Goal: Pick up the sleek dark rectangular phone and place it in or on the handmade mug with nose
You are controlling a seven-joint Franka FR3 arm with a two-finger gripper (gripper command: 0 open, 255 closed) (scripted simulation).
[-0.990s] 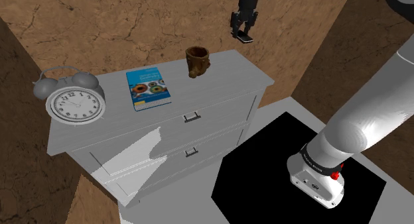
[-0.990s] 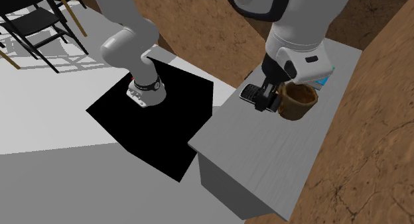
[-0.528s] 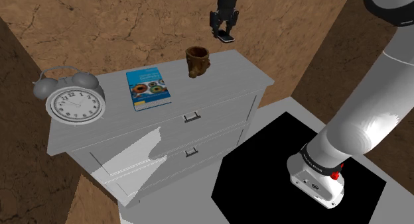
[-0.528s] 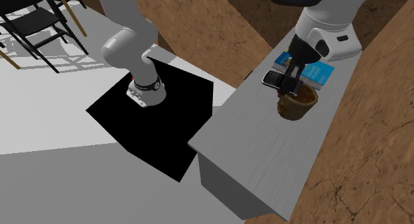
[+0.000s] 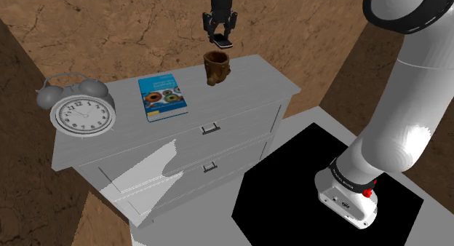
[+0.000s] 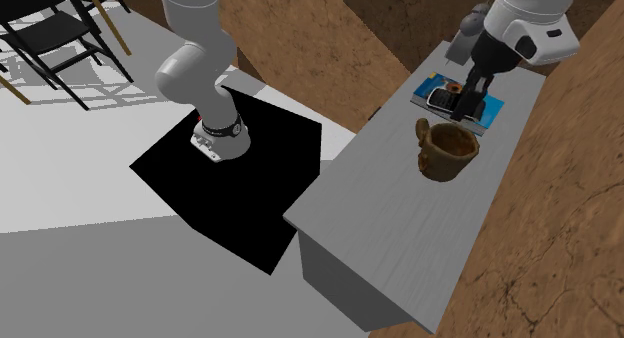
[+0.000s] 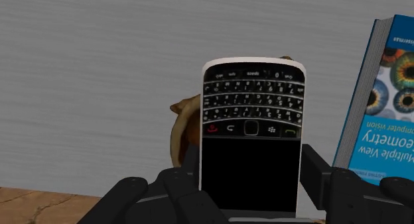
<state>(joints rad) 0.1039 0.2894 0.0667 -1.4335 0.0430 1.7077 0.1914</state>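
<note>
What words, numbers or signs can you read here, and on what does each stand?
"Multiple View": upside down on the cover of the blue book.
"ometry": next line there, its start out of sight.
Small print near that cover's edge: blurred.
Keys of the phone: too small to read.
Dial of the alarm clock: numerals too small to read.

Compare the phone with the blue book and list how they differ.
The phone is black with a white rim and a keypad; the book has a blue cover with pictures of eyes. The phone is clasped in the gripper, up in the air; the book lies flat on the dresser top. The phone looks smaller than the book. Both are flat and rectangular.
</note>
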